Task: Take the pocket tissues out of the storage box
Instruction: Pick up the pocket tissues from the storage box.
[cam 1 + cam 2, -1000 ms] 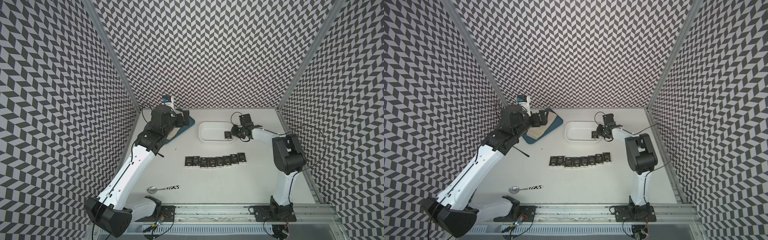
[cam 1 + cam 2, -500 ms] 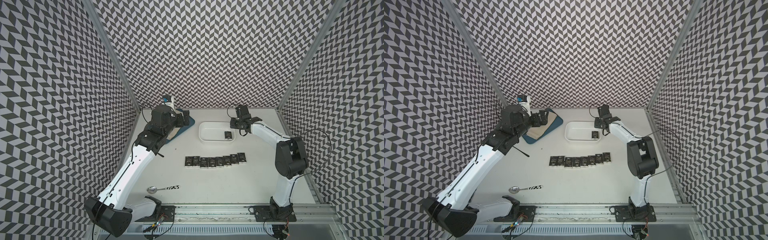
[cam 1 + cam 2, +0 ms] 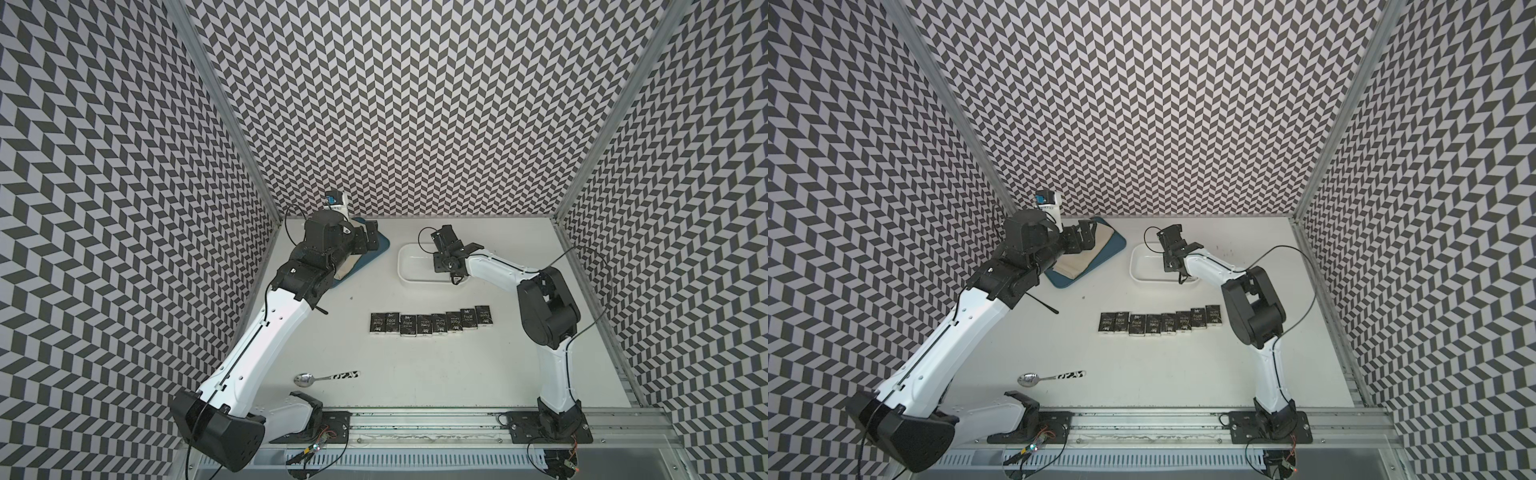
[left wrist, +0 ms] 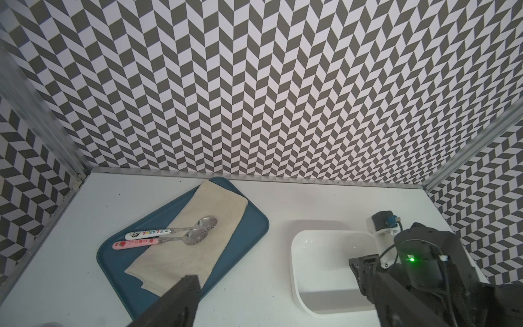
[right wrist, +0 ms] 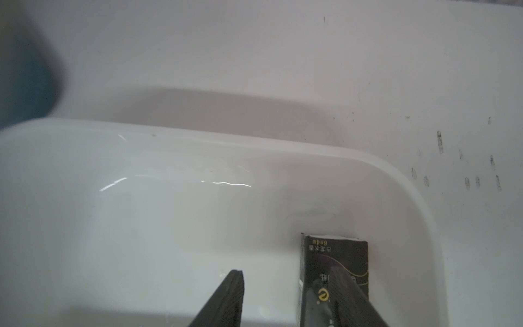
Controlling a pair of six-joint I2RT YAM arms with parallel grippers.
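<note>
Right gripper [image 5: 287, 274] swings in from beside the storage box [image 3: 400, 266] to hang over it, jaws spreading apart, nothing clamped. One finger [image 5: 351, 300] crosses the last pocket tissue packet [image 5: 334, 252], lying in the box's right end; eight packets [image 3: 430, 324] already line the worktop [image 3: 415, 374]. From above, my wrist hides that packet.

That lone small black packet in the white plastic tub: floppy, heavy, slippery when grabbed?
The flat rectangular black packet probably feels light and squashy, being thin and film-wrapped. Inside the glossy white plastic tub it may slide when nudged. Lying flat, it should not roll.
</note>
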